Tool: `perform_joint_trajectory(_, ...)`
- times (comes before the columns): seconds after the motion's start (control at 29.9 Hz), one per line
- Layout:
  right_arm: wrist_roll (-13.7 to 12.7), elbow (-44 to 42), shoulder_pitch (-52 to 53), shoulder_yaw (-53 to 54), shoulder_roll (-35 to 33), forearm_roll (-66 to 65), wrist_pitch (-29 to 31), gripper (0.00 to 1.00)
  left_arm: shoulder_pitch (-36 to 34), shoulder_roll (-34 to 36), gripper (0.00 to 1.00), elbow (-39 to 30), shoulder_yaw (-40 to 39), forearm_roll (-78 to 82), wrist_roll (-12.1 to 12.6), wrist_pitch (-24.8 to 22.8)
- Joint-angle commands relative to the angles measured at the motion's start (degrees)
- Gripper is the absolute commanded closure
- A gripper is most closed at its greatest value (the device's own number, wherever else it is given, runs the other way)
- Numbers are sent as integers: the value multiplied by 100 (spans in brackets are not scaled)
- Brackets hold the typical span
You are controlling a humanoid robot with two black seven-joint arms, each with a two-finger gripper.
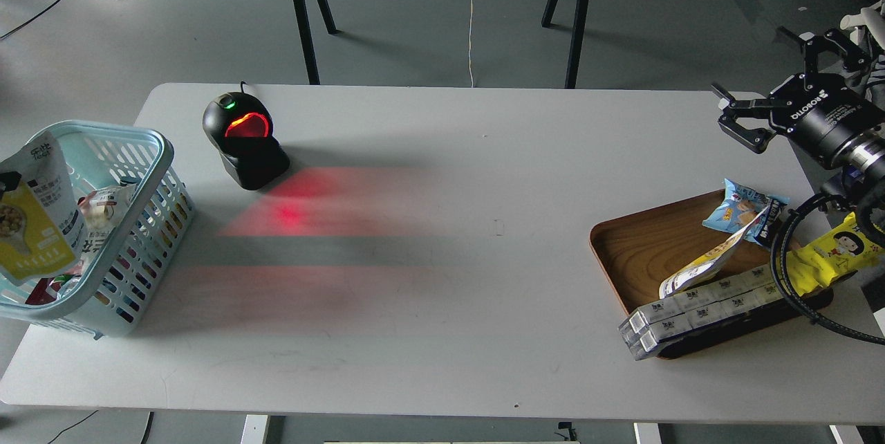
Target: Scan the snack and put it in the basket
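Right pincer [734, 114]: open, empty, above tabletop's [442, 292] far right. Left pincer: out of view. Snack [34, 205]: upright over basket [148, 174], far left, nearer left arm, holder unseen.

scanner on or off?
On. The scanner has a red-lit window and a green light on top, and it casts red light across the table.

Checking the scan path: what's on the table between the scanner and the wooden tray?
Head view: bare tabletop with the scanner's red light. No object before the tray.
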Motion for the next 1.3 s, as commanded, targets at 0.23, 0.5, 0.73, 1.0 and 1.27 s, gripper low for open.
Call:
perform_joint_trajectory(0.23,-4,9,-10,6,-5,-4,0,0,0,39,13,33,47,-9,-73,183)
perform_joint_trajectory(0.5,-13,17,-10,24,-14,5,0,0,-175,277,1,7,-242,-264,-56,517)
perform_joint_trajectory(0.73,-30,18,-10,24,-22,5,0,0,-413,207,1,-20,-1331,-1096,-47,473)
perform_joint_trajectory(1.0,-30,0,96,32,-5,-4,0,0,-721,-1224,1,24,-2448,-3644,751,517)
perform_joint_trajectory(1.27,-30,0,377,6,57,-13,0,0,-712,-2964,1,874,-2765,-5956,964,737)
